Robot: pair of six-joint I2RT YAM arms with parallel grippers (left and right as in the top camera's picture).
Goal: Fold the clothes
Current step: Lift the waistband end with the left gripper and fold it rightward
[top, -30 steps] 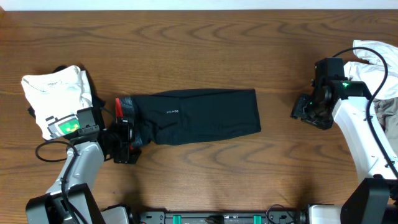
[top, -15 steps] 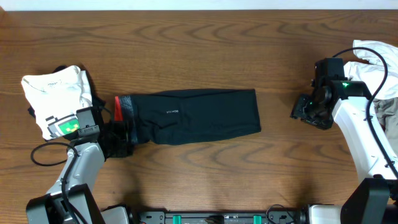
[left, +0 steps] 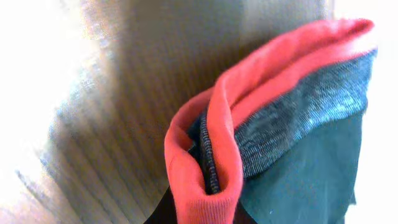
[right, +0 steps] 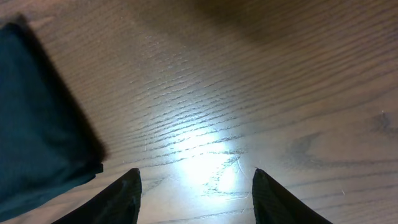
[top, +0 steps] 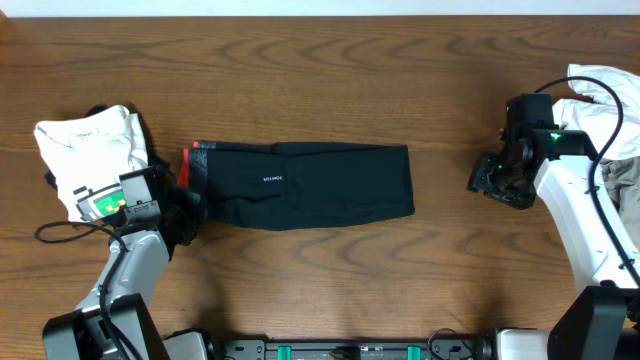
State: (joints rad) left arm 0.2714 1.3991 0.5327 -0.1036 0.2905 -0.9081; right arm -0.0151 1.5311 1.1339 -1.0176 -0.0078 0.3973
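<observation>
Trousers (top: 300, 185) flat on wooden table (top: 350, 80)

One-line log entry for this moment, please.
left gripper: shut on black trousers at waistband | right gripper: open, empty, above table | trousers: flat

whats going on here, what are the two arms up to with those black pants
Two robot arms are folding clothes on a wooden table. The black trousers lie stretched out in the middle. The left gripper is at their red-and-grey waistband, which is bunched up close to its camera; it grips it. The right gripper hovers open over bare wood past the leg end, holding nothing. A white tee sits at the left, a pile of light clothes at the right.
</observation>
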